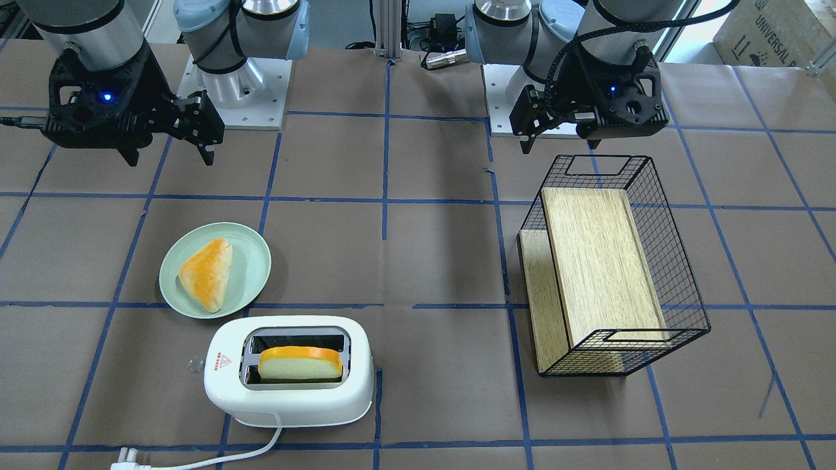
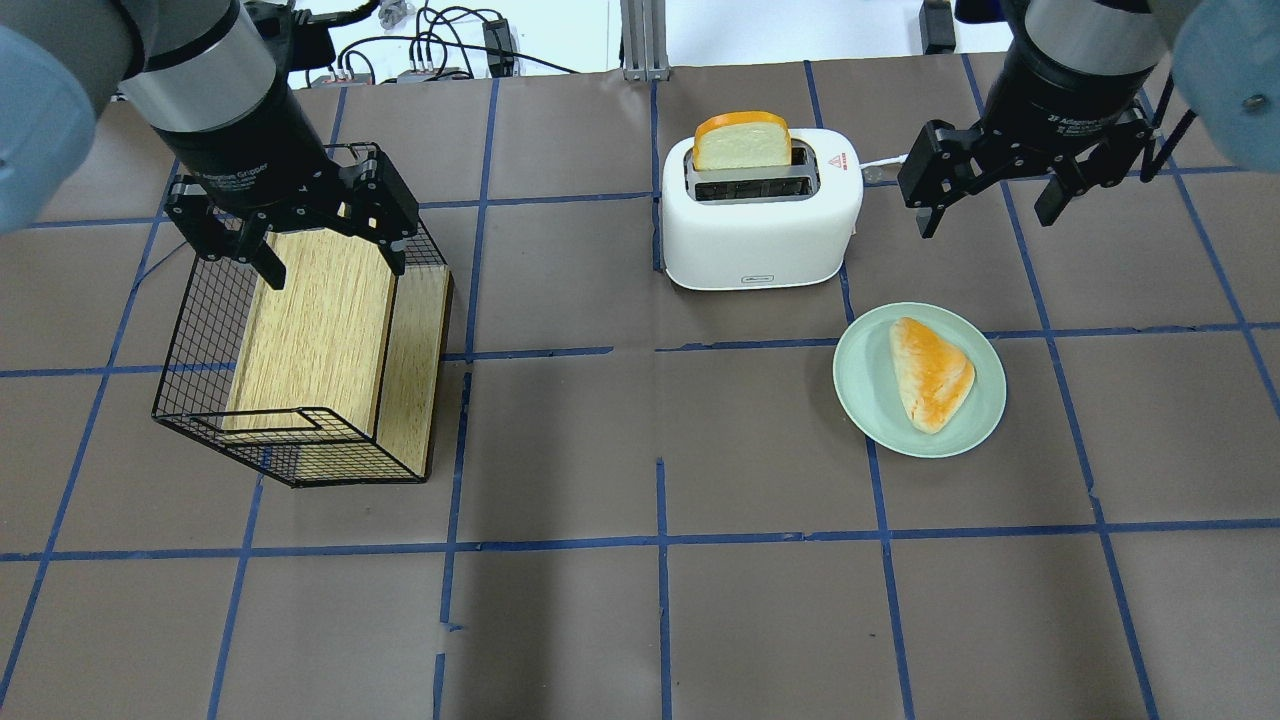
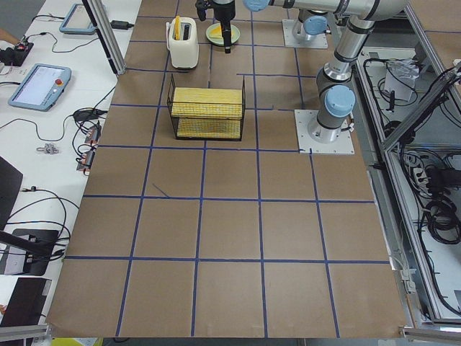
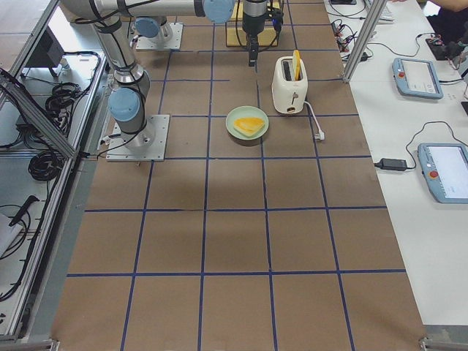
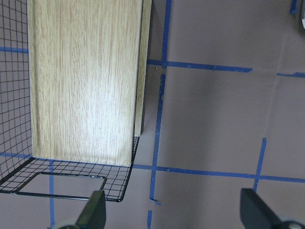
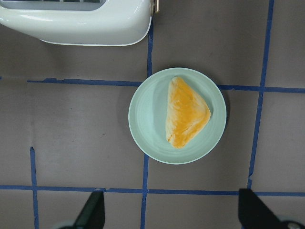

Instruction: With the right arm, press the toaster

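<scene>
The toaster [image 2: 760,215], a bread slice [image 2: 741,143] upright in one slot, stands on the counter [image 2: 700,450] ahead of the right arm's fingers [image 2: 925,200], which hang spread and empty, apart from it. Descending off-centre, they could miss its lever knob [image 1: 194,363] or shove it sideways.

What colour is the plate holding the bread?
Pale green plate, clearest in the right wrist view.

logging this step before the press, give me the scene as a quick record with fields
toaster: upright, bread slice standing up out of one slot
right gripper: open, raised beside the toaster, not touching it
left gripper: open, over the wire basket
green plate: beside the toaster, holds a pastry
press: not yet done
</scene>
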